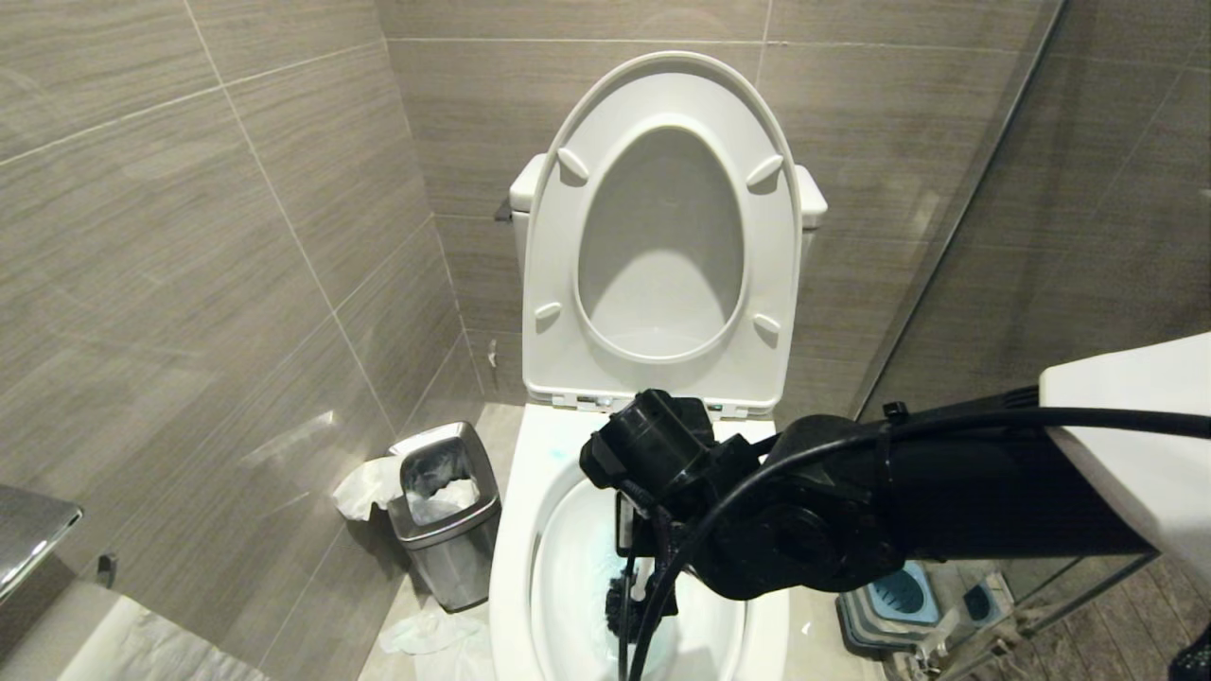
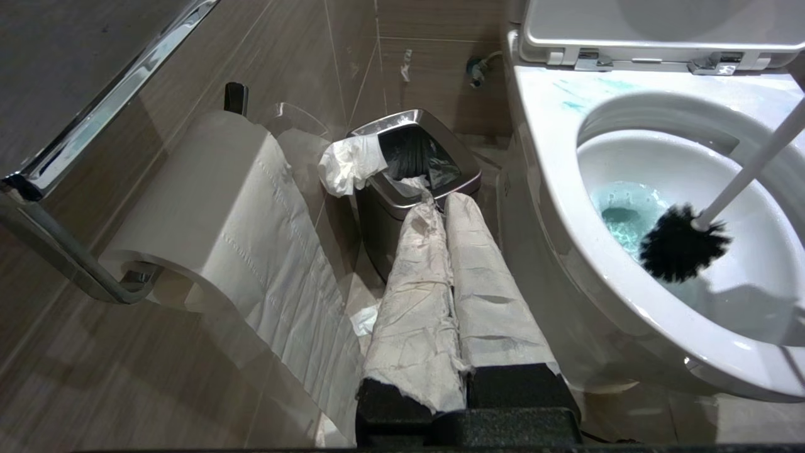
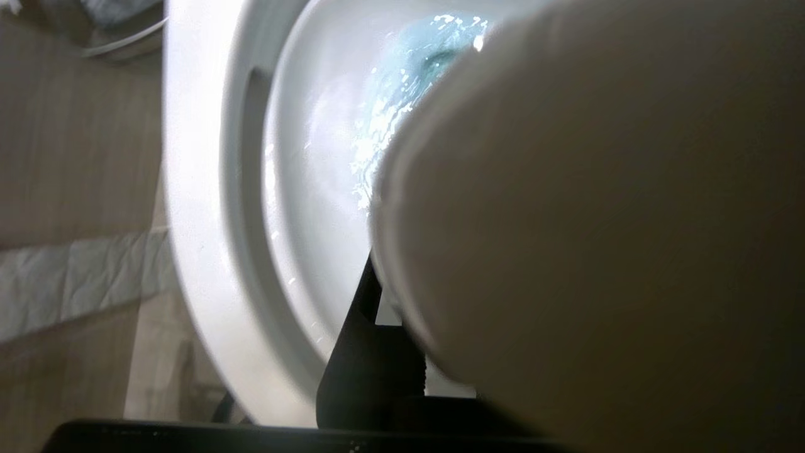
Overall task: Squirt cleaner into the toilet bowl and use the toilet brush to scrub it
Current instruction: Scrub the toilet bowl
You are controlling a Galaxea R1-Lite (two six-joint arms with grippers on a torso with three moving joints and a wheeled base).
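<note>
The cleaner [image 2: 619,211] is already tinting the toilet bowl's [image 2: 566,207] water and scrubbing is judged underway, the toilet brush [image 2: 682,242] being held inside by the right gripper's [image 1: 636,530] narrowed fingers, the left gripper's [image 2: 449,296] closed empty.

No readable text, labels or numbers anywhere — none legible.

The white bowl [image 2: 560,207] stands with seat and lid raised. Blue-tinted cleaner [image 2: 622,217] pools at its bottom, and pale blue smears mark the rim near the hinges. The brush [image 2: 682,242] slants down inside, black bristles against the wet inner wall.
</note>
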